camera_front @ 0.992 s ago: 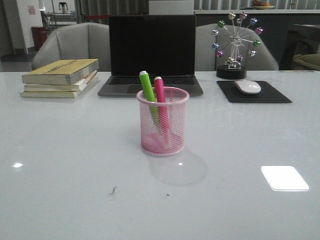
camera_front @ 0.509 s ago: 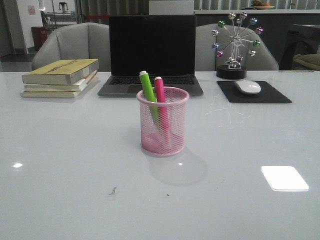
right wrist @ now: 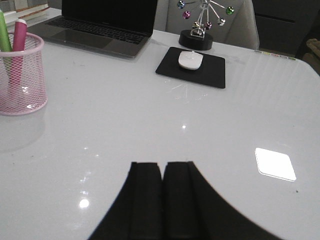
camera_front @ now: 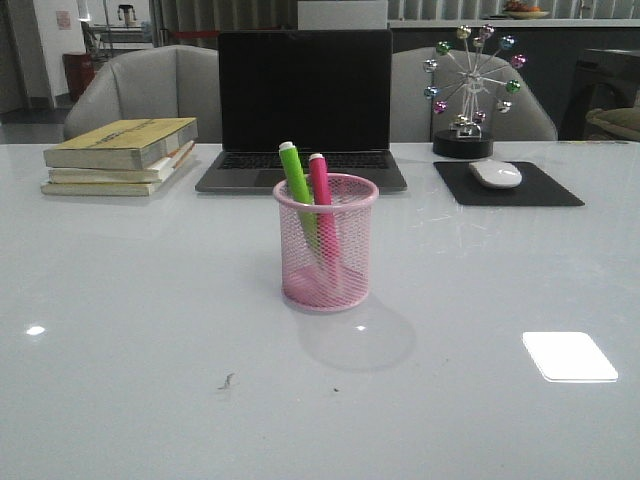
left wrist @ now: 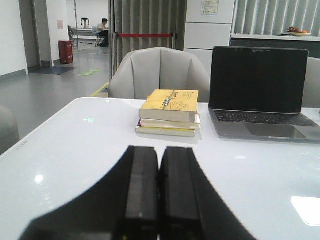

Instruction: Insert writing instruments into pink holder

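The pink holder (camera_front: 326,245) stands upright at the middle of the white table. Two writing instruments lean inside it, a lime green marker (camera_front: 294,175) and a pink marker (camera_front: 319,185), tops above the rim. The right wrist view shows the holder (right wrist: 20,75) with the green marker (right wrist: 4,32) and pink marker (right wrist: 18,37) in it. My right gripper (right wrist: 163,167) is shut and empty, far from the holder. My left gripper (left wrist: 159,152) is shut and empty, high over the table. Neither gripper appears in the front view.
A laptop (camera_front: 303,110) sits open behind the holder. A stack of books (camera_front: 120,155) lies at the back left. A white mouse (camera_front: 495,174) rests on a black pad (camera_front: 508,185) at the back right, beside a ferris-wheel ornament (camera_front: 468,90). Chairs stand behind the table.
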Tool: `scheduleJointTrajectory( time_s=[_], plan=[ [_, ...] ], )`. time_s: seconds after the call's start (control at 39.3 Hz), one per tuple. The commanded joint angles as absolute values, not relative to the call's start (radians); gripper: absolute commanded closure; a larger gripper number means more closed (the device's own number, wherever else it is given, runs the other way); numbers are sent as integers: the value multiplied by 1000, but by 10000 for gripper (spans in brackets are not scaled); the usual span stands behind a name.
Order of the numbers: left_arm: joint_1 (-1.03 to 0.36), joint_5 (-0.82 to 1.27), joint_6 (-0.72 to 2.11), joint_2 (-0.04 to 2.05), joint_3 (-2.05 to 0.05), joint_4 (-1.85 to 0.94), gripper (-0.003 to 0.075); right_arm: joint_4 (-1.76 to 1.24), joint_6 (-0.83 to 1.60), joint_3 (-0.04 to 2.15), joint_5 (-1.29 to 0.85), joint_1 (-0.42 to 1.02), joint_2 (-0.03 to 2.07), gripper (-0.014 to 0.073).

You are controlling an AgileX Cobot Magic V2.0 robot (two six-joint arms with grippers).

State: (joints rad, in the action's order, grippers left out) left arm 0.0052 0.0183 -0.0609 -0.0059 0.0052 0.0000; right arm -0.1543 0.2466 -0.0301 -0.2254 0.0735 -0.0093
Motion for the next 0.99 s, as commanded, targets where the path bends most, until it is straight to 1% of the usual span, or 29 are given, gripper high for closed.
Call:
scheduleJointTrajectory(
  time_s=[0.0, 0.97],
  plan=[
    [0, -28, -73, -29, 8, -6, 628, -151, 255, -31, -144, 74, -29, 545],
    [0, -16, -73, -29, 8, -36, 628, -151, 255, -31, -144, 74, -29, 545]
  ],
)
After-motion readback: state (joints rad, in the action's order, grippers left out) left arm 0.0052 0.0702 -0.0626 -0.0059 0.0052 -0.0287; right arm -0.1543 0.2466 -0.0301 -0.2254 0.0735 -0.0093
